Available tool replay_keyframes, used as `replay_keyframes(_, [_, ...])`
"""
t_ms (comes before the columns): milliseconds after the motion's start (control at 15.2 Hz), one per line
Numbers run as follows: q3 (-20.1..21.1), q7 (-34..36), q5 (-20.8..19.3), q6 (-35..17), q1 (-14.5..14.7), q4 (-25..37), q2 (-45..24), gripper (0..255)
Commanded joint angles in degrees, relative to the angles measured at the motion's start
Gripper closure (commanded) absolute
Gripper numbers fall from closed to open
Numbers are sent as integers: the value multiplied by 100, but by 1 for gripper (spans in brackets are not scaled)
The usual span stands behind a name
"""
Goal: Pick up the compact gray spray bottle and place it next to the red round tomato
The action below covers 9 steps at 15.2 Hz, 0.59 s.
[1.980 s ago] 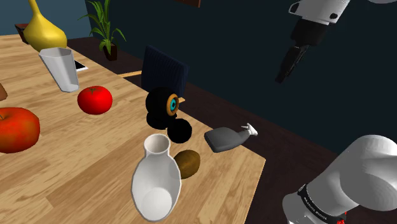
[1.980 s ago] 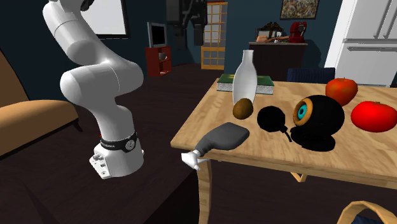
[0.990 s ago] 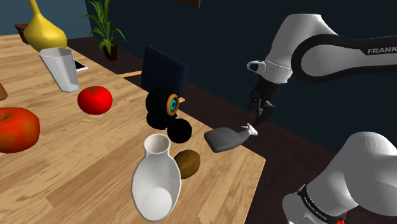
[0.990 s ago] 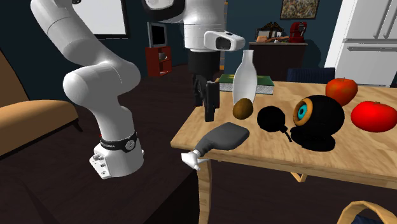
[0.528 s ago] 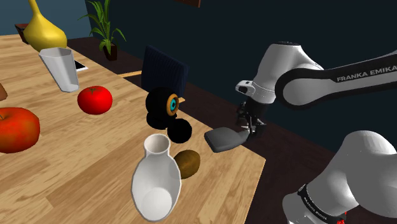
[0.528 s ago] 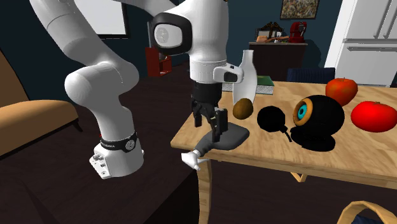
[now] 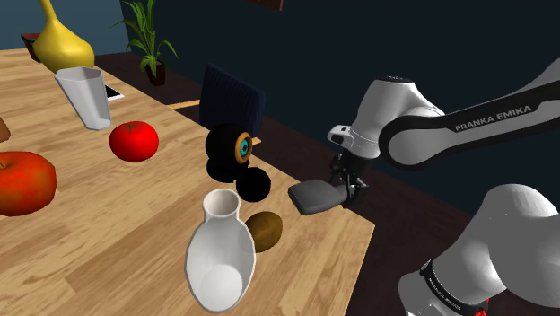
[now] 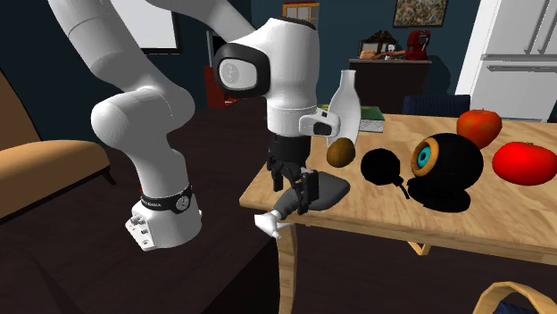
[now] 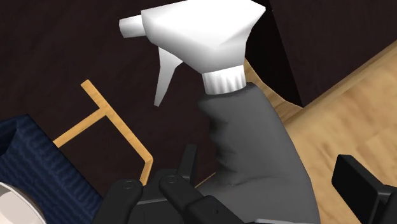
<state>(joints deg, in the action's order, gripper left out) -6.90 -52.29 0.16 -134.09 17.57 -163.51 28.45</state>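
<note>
"Gripper (image 8: 302, 191) first: where was it, and how did its fingers stand?"

"Low at the edge of the wooden table (image 7: 296, 269) on the arm's side, right at the gray spray bottle (image 8: 326, 189). The two black fingers stood apart, one on each side of the gray body. In the wrist view one finger (image 9: 189, 162) was just beside the bottle's flank. The other finger (image 9: 359, 181) was off it, with wood showing between. Nothing was clasped."

"How did the bottle lie?"

"On its side, body on the table, with the white trigger head (image 9: 191, 32) poking out past the edge over the dark floor. Its long axis ran from the table out through that head. The fingers straddled it crosswise, which is what a closing grip needs."

"So the next move?"

"As I judged it, shut on the body, then lift. The gap looked uneven, so the bottle might be nudged sideways as the fingers met it."

"And the tomato?"

"The red tomato (image 7: 134, 141) was well apart, farther along the table past the black ball-shaped thing (image 7: 235, 148), toward the shoulder view's left. The carry would have to run that way."
</note>
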Motion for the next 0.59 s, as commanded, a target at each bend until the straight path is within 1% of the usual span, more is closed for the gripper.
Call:
replay_keyframes(0, [-3, -4, 0, -19, -1, -3, -13, 0])
replay_keyframes(264, [-3, -4, 0, -18, 0, -3, -13, 0])
replay_keyframes(330, [-3, -4, 0, -18, 0, -3, -13, 255])
replay_keyframes(528, [-3, -4, 0, -18, 0, -3, -13, 255])
